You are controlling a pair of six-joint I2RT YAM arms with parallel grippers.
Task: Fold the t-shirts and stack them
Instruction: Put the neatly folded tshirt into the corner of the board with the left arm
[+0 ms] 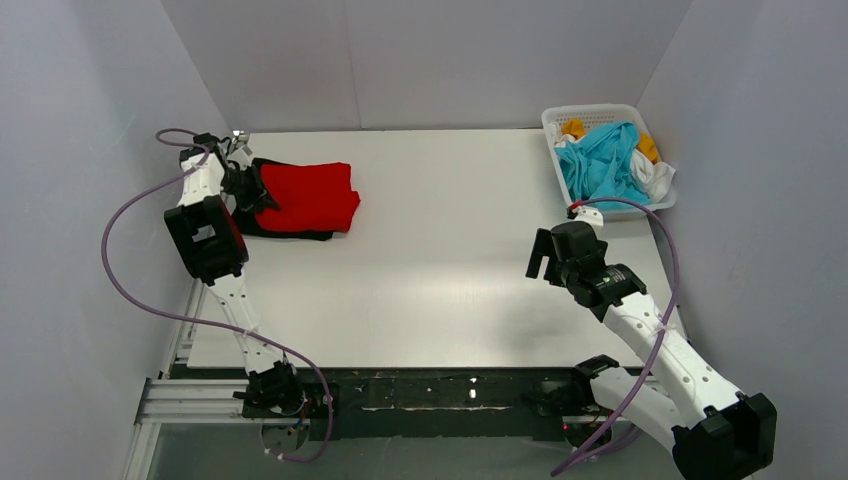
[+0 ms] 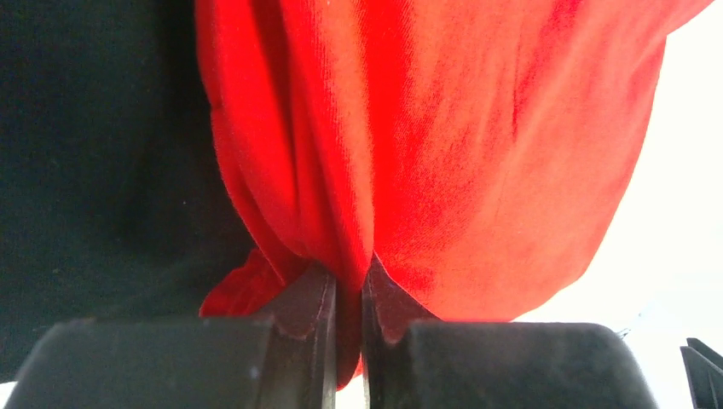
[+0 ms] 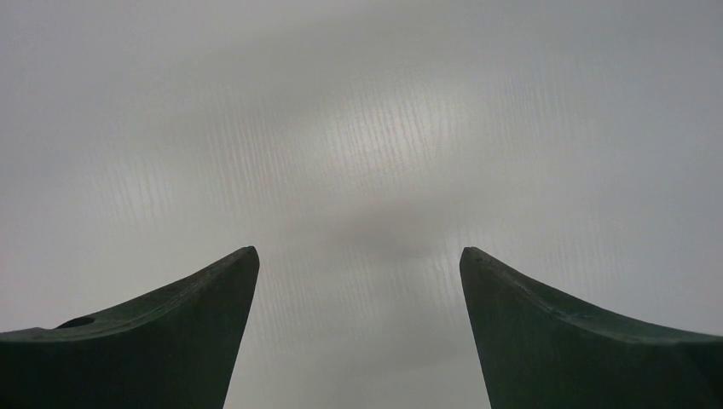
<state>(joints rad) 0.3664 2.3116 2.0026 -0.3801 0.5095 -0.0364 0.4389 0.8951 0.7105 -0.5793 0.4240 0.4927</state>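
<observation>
At far left: red t-shirt [image 1: 310, 196] lengthwise left-right, left fingers [image 2: 300, 317] pinching edge; right fingers [image 3: 170, 341] wide.

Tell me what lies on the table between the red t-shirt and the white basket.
Nothing: the top view shows only bare table between the red t-shirt and the basket; the right gripper sits nearer, off that line.

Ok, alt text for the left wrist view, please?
The left end effector is clamped shut on a fold of the red t-shirt, which fills most of the frame. The black t-shirt shows at the picture's left, bright white table at its right.
</observation>
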